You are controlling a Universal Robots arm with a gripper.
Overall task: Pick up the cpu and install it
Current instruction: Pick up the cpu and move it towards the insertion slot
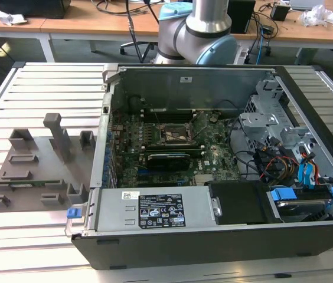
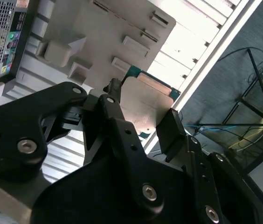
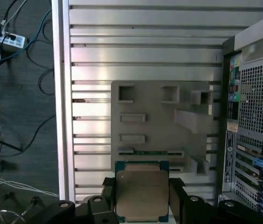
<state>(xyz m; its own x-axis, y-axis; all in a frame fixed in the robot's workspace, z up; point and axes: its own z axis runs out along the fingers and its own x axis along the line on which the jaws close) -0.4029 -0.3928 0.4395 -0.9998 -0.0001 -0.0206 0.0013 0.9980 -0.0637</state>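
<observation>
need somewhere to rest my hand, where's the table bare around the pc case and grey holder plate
The slatted table is bare between the holder plate and its far edge, and on the front slats before the plate. Crowded: inside the case, and near the plate where the gripper holds the cpu.

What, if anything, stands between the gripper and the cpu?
Nothing visible does. In the first wrist view the cpu sits directly between the fingers of the gripper, which close on its two opposite edges, with the grey holder plate behind it.
</observation>
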